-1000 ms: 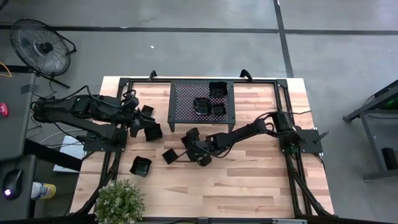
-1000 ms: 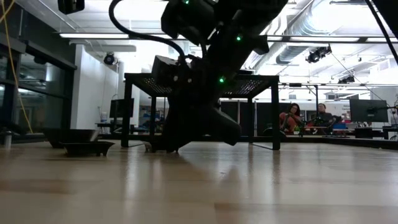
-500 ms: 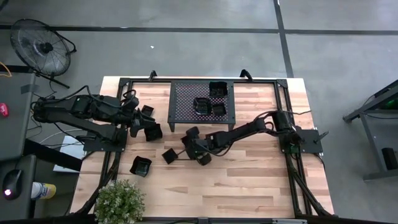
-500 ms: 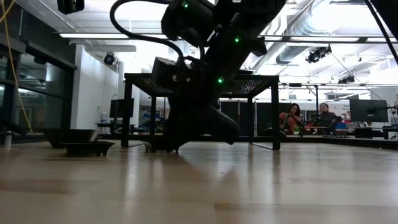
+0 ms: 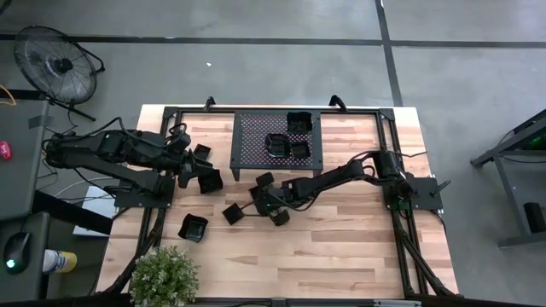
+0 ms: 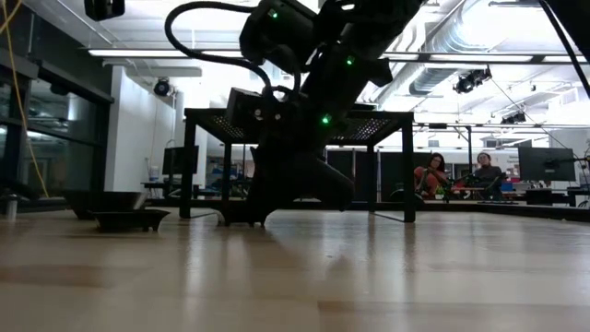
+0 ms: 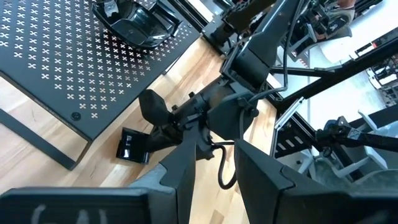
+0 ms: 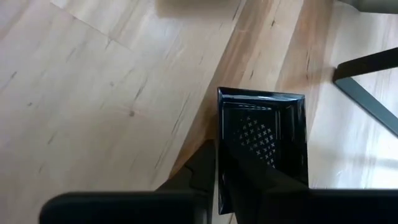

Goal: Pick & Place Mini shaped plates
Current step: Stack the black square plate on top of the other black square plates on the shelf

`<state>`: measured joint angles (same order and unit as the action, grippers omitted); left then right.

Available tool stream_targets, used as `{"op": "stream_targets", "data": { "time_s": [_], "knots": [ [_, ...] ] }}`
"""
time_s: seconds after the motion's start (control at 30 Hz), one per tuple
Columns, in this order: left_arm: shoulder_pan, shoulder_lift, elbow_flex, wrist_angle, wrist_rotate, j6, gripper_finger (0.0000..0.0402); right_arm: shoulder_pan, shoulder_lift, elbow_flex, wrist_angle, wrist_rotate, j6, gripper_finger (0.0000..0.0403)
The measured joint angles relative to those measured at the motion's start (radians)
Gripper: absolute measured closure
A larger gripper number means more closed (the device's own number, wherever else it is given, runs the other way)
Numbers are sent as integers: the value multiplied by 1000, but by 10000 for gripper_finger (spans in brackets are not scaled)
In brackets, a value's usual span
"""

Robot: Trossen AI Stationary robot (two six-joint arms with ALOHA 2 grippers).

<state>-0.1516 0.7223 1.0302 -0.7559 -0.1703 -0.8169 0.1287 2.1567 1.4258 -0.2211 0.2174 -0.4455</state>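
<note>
My right gripper point(image 5: 260, 203) reaches over the table's middle, just in front of the rack, and is shut on a square glossy black mini plate point(image 8: 264, 134). My left gripper point(image 5: 186, 167) waits open at the table's left side, beside two plates point(image 5: 202, 153) point(image 5: 209, 181), touching nothing. More black plates sit base-down on the wood point(image 5: 232, 213) point(image 5: 193, 228) point(image 5: 264, 181). Three plates rest on the perforated rack point(image 5: 299, 122) point(image 5: 277, 143) point(image 5: 300, 150). My right gripper pinches one side wall of the square plate point(image 8: 219, 146), with one finger point(image 8: 200, 168) outside that wall and the other point(image 8: 252, 177) inside the dish. The fingers come from above, slanting down. The plate sits level, with its base at the tabletop.
The black perforated rack point(image 5: 256, 136) stands on legs at the table's far middle; one leg point(image 8: 367, 81) is close beyond the held plate. A potted plant point(image 5: 164, 275) sits at the near left corner. Bare wood point(image 5: 341, 239) lies near and right. People sit far behind point(image 6: 479, 171).
</note>
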Motion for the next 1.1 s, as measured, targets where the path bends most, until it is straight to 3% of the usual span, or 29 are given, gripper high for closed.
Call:
{"op": "stream_targets", "data": {
  "time_s": [0.43, 0.7, 1.1],
  "knots": [
    [0, 0, 0, 0, 0, -3, 293, 9, -2, 0, -22, 9, 18, 398],
    [0, 0, 0, 0, -1, -8, 293, 50, -3, 1, -35, 72, 107, 401],
    [1, 0, 1, 0, -2, -19, 293, 128, -12, 179, -204, 151, 165, 402]
  ]
}}
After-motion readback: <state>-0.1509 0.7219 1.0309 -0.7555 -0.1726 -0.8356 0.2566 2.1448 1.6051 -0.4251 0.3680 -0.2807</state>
